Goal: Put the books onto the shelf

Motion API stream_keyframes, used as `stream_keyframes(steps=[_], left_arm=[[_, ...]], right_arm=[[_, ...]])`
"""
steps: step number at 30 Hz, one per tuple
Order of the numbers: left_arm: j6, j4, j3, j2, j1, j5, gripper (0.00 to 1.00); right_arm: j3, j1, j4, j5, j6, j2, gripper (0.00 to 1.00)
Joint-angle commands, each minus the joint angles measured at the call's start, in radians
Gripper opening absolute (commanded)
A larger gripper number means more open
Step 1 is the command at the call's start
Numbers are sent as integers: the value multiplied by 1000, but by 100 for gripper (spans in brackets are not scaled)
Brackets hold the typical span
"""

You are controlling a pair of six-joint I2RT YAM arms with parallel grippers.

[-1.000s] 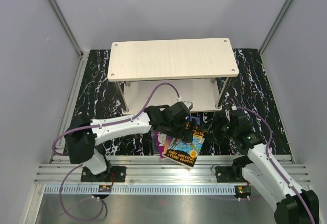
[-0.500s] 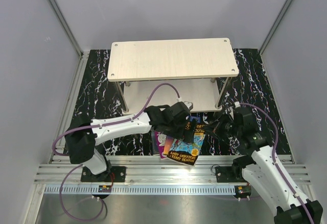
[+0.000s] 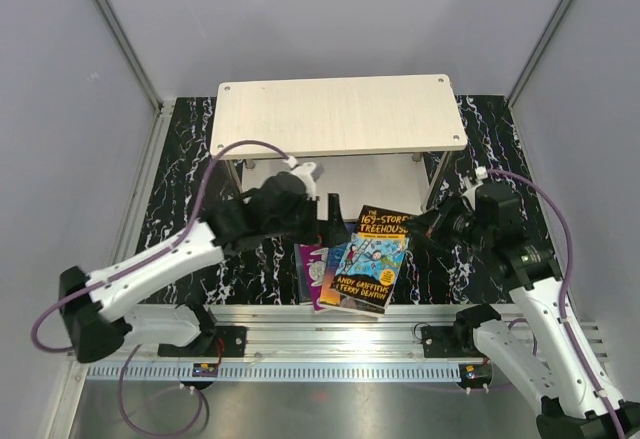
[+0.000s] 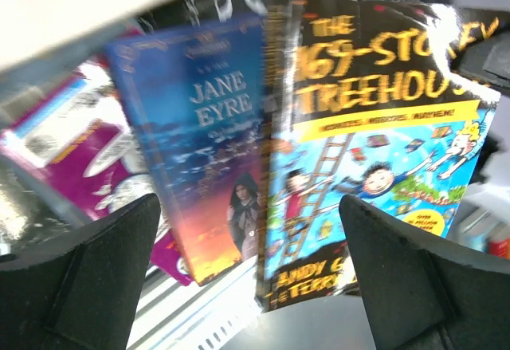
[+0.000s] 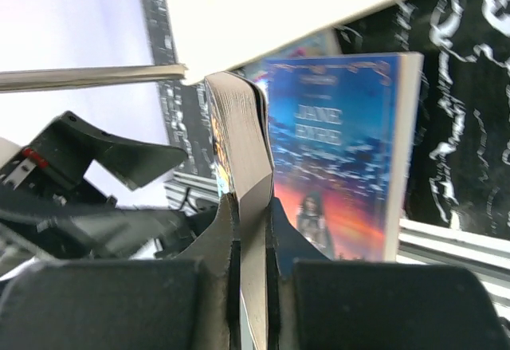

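Right hand (image 3: 428, 226) pinches the Treehouse book (image 3: 368, 259) by its edge, tilted above the pile (image 3: 312, 277) at the table's (image 3: 180, 179) near edge; left hand (image 3: 330, 221) gapes beside it. Next: swing it back onto the shelf (image 3: 340, 114)

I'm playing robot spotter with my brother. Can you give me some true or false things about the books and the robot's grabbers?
1. The right gripper pinches the Treehouse book. True.
2. The left gripper is shut on the Jane Eyre book. False: its jaws stand wide open and hold nothing.
3. A book lies on top of the shelf. False: no book is on the top board.
4. The Jane Eyre book has a blue and orange cover. True.
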Motion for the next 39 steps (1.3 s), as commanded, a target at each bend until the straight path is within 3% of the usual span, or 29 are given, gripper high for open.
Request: stream_keyframes(steps=[1, 7, 12, 16, 18, 19, 23, 26, 28, 29, 30, 31, 32, 39], left_arm=[[-25, 110, -124, -166, 57, 65, 99], [-134, 340, -327, -331, 83, 217, 99], [-220, 556, -414, -340, 80, 334, 99], [-223, 571, -419, -320, 67, 334, 96], [-237, 613, -433, -311, 60, 346, 87], [-243, 618, -437, -309, 57, 354, 63], [-245, 627, -424, -294, 32, 346, 18], [-237, 597, -416, -289, 23, 322, 0], [-217, 514, -393, -286, 18, 289, 0], [-205, 473, -381, -288, 12, 233, 0], [-182, 374, -364, -291, 9, 193, 0], [-174, 318, -344, -308, 9, 147, 0], [-172, 267, -336, -322, 9, 51, 0], [-166, -15, -307, -434, 31, -270, 0]], right_arm=[[108, 8, 4, -8, 5, 0, 0], [73, 8, 86, -48, 101, -33, 0], [-8, 8, 210, -85, 233, -96, 0], [-85, 8, 275, -99, 313, -154, 0], [-108, 8, 299, -103, 345, -179, 0], [-124, 8, 303, -103, 351, -187, 0], [-161, 8, 312, -80, 371, -222, 0], [-191, 8, 333, -79, 391, -227, 0], [-198, 8, 347, -83, 396, -222, 0], [-194, 9, 344, -85, 387, -214, 6], [-185, 8, 314, -82, 378, -210, 23], [-159, 8, 294, -80, 364, -201, 76], [-142, 8, 269, -73, 333, -190, 97], [-16, 8, 31, -56, 194, -159, 100]])
